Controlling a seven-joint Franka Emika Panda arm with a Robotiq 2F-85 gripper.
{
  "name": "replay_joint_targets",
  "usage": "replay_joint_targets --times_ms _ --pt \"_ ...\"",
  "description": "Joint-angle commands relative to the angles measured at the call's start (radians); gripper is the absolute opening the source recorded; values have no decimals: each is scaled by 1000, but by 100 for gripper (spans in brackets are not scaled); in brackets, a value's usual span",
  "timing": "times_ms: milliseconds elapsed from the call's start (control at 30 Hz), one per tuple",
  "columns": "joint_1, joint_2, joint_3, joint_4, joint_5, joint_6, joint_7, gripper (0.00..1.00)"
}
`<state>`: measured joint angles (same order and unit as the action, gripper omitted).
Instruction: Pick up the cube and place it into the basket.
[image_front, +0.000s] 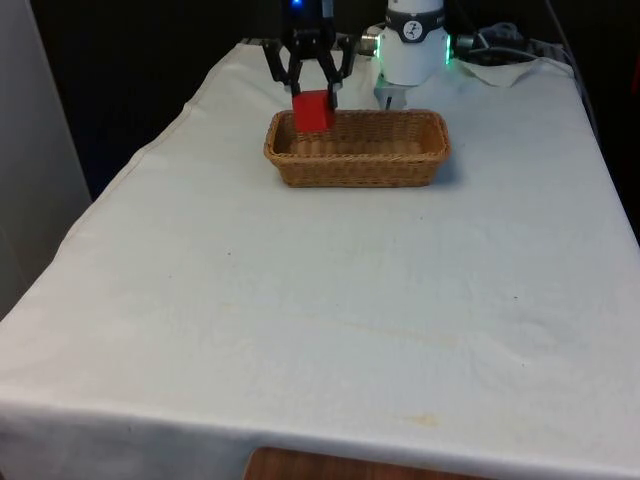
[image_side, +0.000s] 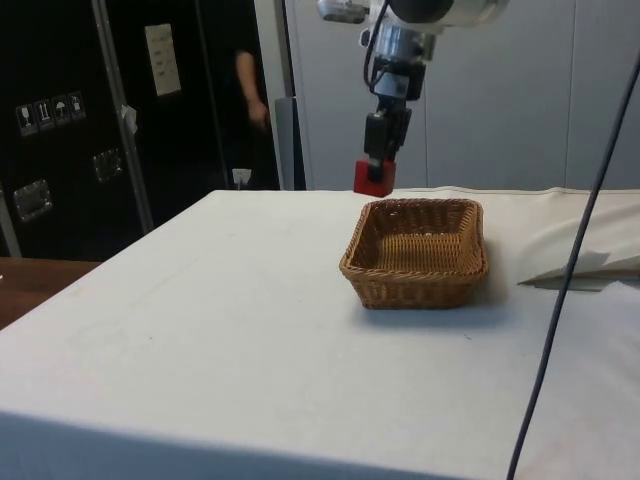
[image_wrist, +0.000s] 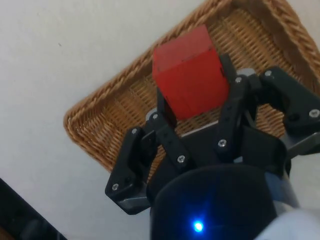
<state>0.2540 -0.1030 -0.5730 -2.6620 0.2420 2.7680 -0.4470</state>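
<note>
Red cube (image_front: 313, 111) clamped in jaws above wicker basket (image_front: 357, 170).

No text or label here is legible.

The basket (image_front: 357, 148) stands on the table (image_front: 330, 300) toward its far end, roughly midway across, with open cloth on every side of it. The end effector (image_front: 312, 97) hangs above the basket's end on the front view's left, near the near rim, and the cube (image_front: 313, 111) sits between its fingers (image_wrist: 166, 111), raised clear of the basket and of the table. In the side view the cube (image_side: 373, 177) is above the basket's (image_side: 418, 252) far corner, apart from the rim. In the wrist view the cube (image_wrist: 190, 78) lies over the basket's (image_wrist: 100, 135) inside. Beyond the table in the side view, a person's arm (image_side: 249, 90) shows in a doorway.
</note>
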Motion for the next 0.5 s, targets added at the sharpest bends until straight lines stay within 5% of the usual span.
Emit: replay_joint_targets --times_ms 0,467 --pt "-7 9 6 -10 -26 25 24 3" --pt "-4 -9 51 -125 -18 126 24 3"
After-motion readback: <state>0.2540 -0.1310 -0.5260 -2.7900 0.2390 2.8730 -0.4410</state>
